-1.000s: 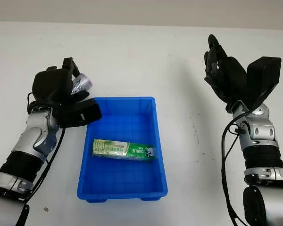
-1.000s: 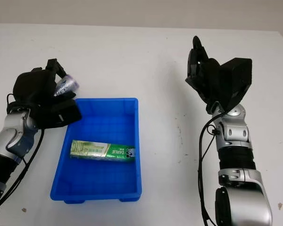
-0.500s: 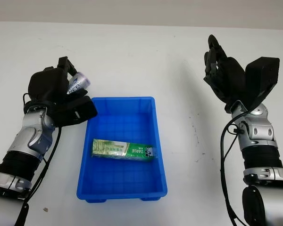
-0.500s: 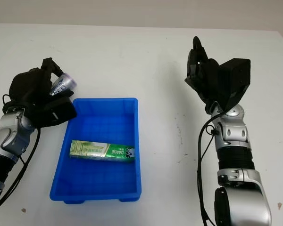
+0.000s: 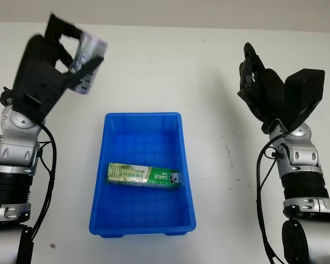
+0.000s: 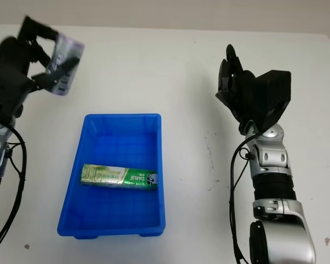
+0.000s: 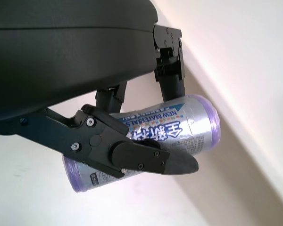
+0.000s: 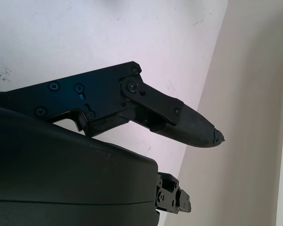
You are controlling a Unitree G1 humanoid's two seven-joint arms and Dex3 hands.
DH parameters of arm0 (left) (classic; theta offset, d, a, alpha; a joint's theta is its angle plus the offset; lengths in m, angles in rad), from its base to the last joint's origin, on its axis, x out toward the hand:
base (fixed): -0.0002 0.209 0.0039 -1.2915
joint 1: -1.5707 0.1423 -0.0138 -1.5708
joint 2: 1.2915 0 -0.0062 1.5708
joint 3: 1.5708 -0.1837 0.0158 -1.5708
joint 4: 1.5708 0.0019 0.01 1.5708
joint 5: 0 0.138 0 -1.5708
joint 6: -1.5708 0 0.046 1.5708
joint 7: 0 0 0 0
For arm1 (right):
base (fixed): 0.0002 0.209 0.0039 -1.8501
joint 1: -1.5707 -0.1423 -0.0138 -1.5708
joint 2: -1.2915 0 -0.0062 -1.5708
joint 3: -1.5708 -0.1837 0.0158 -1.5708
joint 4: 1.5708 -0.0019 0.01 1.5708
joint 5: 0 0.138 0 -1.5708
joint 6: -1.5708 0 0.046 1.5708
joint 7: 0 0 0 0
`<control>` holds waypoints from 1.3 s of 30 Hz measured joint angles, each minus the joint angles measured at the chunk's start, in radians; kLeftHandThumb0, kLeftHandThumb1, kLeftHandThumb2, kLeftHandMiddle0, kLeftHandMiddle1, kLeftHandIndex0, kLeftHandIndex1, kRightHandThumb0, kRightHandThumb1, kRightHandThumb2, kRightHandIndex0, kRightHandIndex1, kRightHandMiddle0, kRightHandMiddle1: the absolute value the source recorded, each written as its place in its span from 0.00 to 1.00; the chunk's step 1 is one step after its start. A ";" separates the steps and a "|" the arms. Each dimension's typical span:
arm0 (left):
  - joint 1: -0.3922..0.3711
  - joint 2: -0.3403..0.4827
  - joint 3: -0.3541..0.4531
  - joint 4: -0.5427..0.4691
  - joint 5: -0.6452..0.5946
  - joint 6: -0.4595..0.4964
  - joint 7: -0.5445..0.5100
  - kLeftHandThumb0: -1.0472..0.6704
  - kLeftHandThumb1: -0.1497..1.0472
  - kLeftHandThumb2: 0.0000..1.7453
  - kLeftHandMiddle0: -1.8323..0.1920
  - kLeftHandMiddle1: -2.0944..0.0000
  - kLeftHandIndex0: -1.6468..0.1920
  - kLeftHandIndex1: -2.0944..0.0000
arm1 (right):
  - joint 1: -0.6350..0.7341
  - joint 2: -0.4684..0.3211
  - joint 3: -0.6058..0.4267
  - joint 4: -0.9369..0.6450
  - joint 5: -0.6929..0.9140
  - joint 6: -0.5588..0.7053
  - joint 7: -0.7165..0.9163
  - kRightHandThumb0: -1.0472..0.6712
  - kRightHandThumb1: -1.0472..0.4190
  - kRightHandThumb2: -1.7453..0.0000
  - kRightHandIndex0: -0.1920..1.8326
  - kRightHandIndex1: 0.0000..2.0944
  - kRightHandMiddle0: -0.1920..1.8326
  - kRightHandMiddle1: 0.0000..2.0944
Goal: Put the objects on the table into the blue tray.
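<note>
One white table (image 5: 154, 71); left hand (image 5: 49, 66) grips can (image 5: 88, 60) aloft, right hand (image 5: 264, 91) open, raised.

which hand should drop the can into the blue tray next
The left hand. It already grips the silver can, raised above the table just beyond the blue tray's far left corner. The right hand is open, holding nothing, off to the tray's right side.

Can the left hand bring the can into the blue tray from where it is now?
Probably yes. The left hand holds the can raised beyond the blue tray's far-left corner. Nothing stands between them, and the toothpaste box leaves bare floor inside.
</note>
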 measured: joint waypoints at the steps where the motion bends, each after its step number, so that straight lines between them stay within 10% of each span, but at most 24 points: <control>1: -0.005 -0.001 0.014 -0.026 -0.037 0.026 -0.021 0.36 1.00 0.24 0.39 0.00 0.47 0.00 | 0.000 0.000 0.000 0.000 -0.002 0.000 0.000 0.22 0.00 0.50 0.00 0.00 0.00 0.00; 17: -0.013 0.017 -0.009 -0.324 -0.298 0.517 -0.262 0.37 1.00 0.22 0.41 0.00 0.66 0.00 | 0.010 0.006 0.000 -0.038 0.003 0.033 -0.007 0.23 0.00 0.51 0.00 0.00 0.00 0.00; 25: 0.014 0.058 -0.142 -0.322 -0.225 0.471 -0.368 0.32 1.00 0.21 0.37 0.00 0.51 0.00 | 0.020 0.007 -0.001 -0.040 0.002 0.032 -0.012 0.22 0.00 0.52 0.00 0.00 0.00 0.00; 32: 0.042 0.102 -0.213 -0.323 -0.139 0.373 -0.441 0.29 1.00 0.12 0.62 0.00 0.96 0.00 | 0.022 0.008 -0.001 -0.040 0.004 0.032 -0.009 0.24 0.00 0.51 0.00 0.00 0.00 0.00; 35: 0.066 0.108 -0.228 -0.322 -0.121 0.360 -0.468 0.27 1.00 0.09 0.62 0.00 1.00 0.07 | 0.023 0.009 -0.001 -0.033 0.003 0.013 -0.008 0.24 0.00 0.51 0.00 0.00 0.00 0.00; 39: 0.070 0.119 -0.261 -0.328 -0.080 0.375 -0.487 0.19 1.00 0.08 0.88 0.00 1.00 0.32 | 0.022 0.009 0.000 -0.028 0.001 0.007 -0.006 0.23 0.00 0.52 0.00 0.00 0.00 0.00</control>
